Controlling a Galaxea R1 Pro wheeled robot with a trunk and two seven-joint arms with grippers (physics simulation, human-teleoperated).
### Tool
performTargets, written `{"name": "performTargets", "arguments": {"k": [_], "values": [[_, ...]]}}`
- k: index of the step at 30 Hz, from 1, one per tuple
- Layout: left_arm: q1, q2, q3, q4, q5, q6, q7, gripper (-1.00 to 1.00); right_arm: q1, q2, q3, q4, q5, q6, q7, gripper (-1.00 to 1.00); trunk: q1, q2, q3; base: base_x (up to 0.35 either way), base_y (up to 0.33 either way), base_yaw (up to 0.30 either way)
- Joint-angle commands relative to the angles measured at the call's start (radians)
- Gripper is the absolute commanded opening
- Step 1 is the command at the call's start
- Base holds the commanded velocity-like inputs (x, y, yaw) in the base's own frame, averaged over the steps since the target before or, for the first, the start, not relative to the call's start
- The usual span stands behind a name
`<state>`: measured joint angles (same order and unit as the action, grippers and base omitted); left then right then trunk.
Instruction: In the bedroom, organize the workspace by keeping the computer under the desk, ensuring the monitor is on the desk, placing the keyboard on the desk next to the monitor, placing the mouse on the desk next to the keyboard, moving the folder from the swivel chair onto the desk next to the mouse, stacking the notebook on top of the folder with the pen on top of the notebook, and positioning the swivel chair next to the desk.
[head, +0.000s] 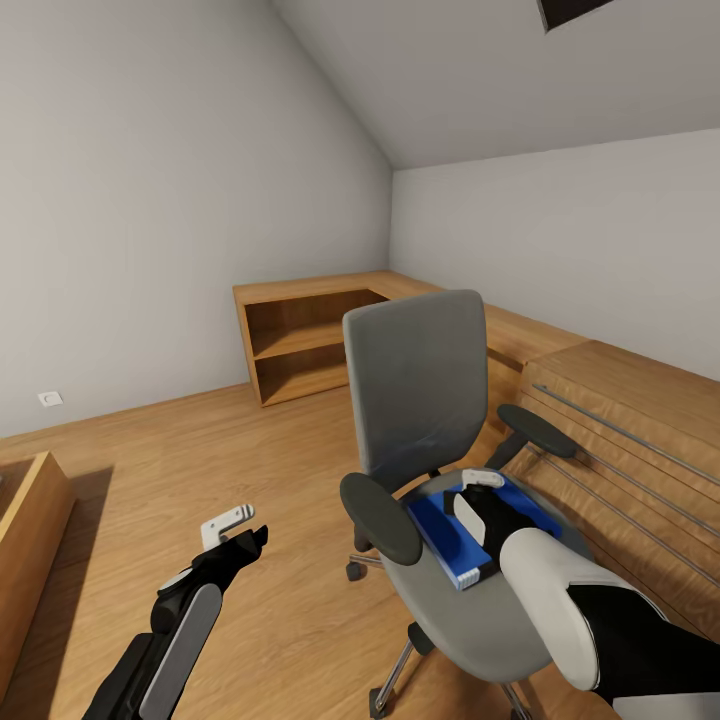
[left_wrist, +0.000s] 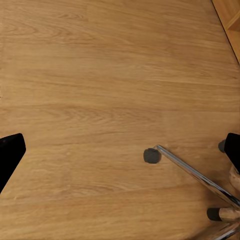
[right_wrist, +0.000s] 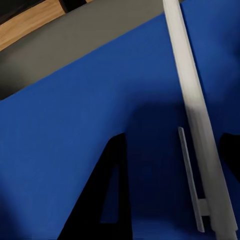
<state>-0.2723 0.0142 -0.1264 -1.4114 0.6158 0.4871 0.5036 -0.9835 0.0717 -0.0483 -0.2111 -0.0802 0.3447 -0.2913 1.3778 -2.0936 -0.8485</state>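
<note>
The right hand hangs low over the blue folder, close above its cover; whether its fingers grip anything I cannot tell. The folder lies flat on the grey seat of the swivel chair, long axis running across the seat from one armrest side toward the other (white spine strip along one side). Left of the chair, the left hand hovers wide open above the wooden floor. Behind the chair, a wooden shelf unit stands against the grey wall.
</note>
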Motion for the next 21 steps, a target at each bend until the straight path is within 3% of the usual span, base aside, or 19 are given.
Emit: {"name": "performTargets", "arguments": {"k": [1,6,21], "values": [[-0.001,0.001,-0.003,-0.001,0.010,0.001,0.010,1.00,0.000,0.001,-0.012,-0.002,-0.018,0.015,-0.005,-1.00,0.000,0.000,-0.001,0.000,0.000,0.000],[-0.001,0.001,-0.003,-0.001,0.010,0.001,0.010,1.00,0.000,0.002,-0.012,-0.007,-0.021,0.079,-0.005,-1.00,0.000,0.000,-0.001,0.000,0.000,0.000],[-0.001,0.000,-0.004,-0.001,0.010,0.001,0.010,1.00,0.000,0.003,-0.013,-0.007,-0.023,0.089,-0.005,-1.00,0.000,0.000,-0.001,0.000,0.000,0.000]]}}
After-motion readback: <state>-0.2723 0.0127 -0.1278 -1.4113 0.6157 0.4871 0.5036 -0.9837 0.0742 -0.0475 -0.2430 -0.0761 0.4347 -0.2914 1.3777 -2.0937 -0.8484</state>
